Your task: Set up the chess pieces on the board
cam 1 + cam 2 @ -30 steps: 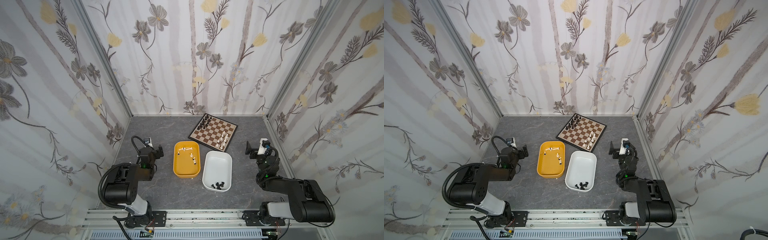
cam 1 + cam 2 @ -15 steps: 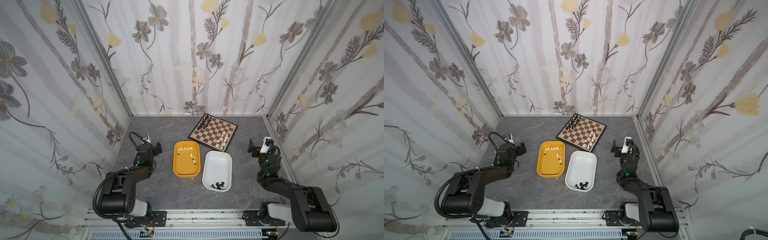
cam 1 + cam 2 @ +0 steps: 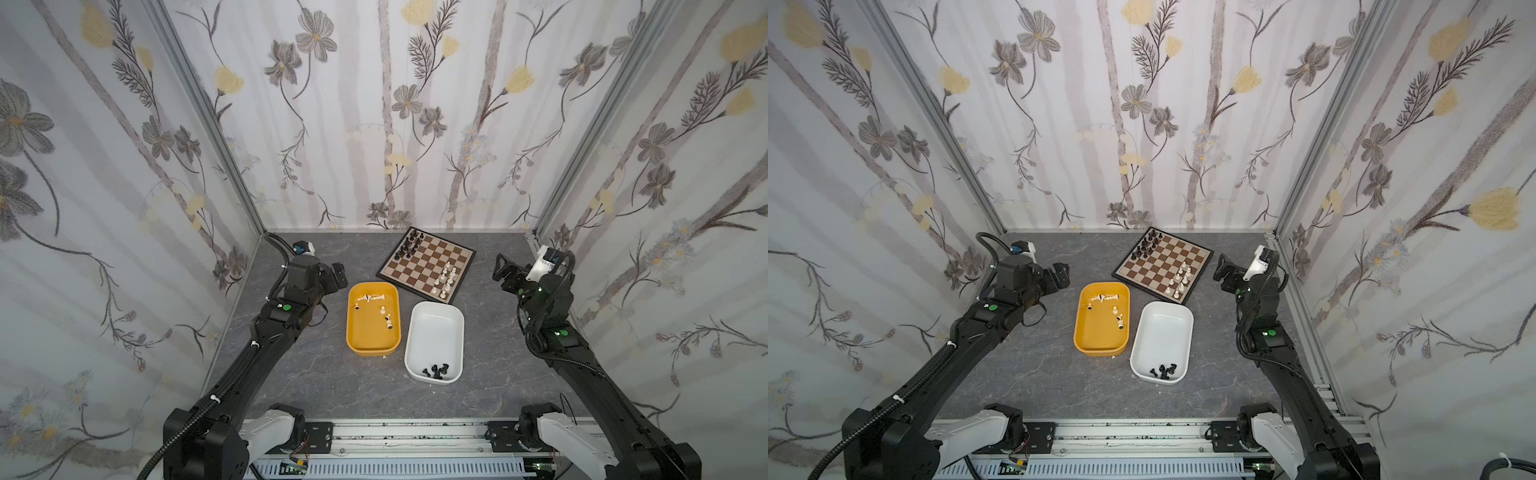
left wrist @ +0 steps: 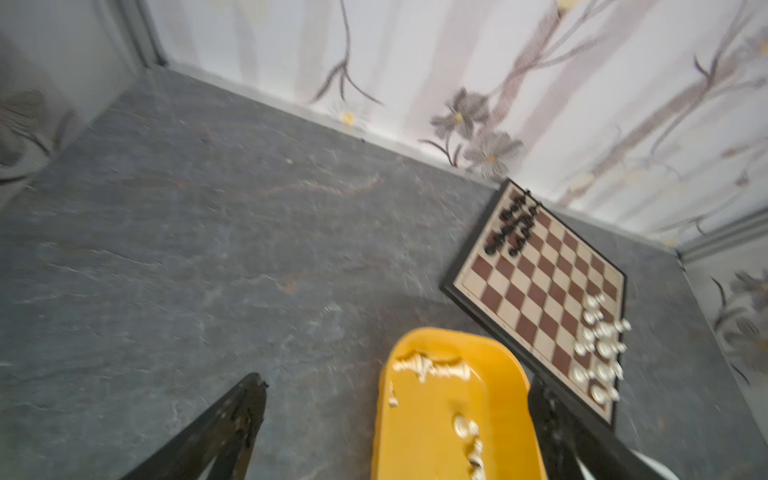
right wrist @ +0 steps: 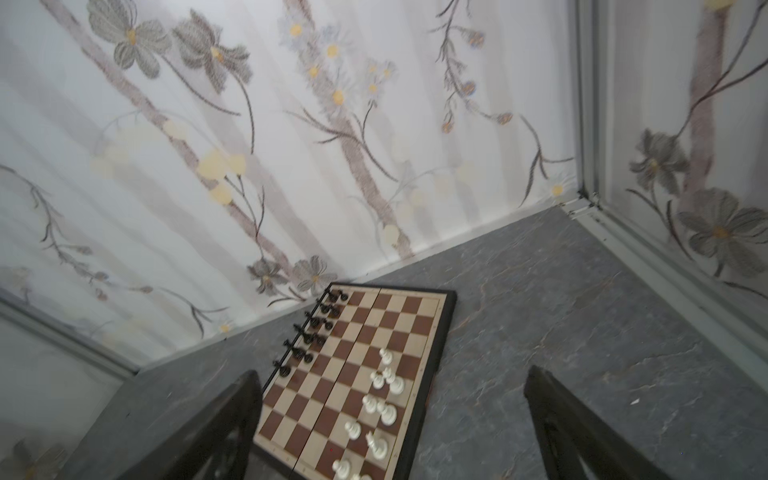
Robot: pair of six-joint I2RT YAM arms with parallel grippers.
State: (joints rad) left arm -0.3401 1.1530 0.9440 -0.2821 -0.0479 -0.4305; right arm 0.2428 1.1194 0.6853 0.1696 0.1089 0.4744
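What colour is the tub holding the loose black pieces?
White. The tub shows best in a top view.

Smear, cropping, tiny pieces
The left wrist view is smeared: the white chess pieces [image 4: 600, 347] on the board [image 4: 536, 291] lose their shapes, and the yellow tub [image 4: 415, 436] runs off the frame edge. In both top views the black chess pieces [image 3: 435, 369] in the white tub [image 3: 434, 332] are too small to identify.

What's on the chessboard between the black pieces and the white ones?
Nothing: only bare brown and cream squares of the board separate the black pieces from the white pieces. Both top views and the right wrist view show it.
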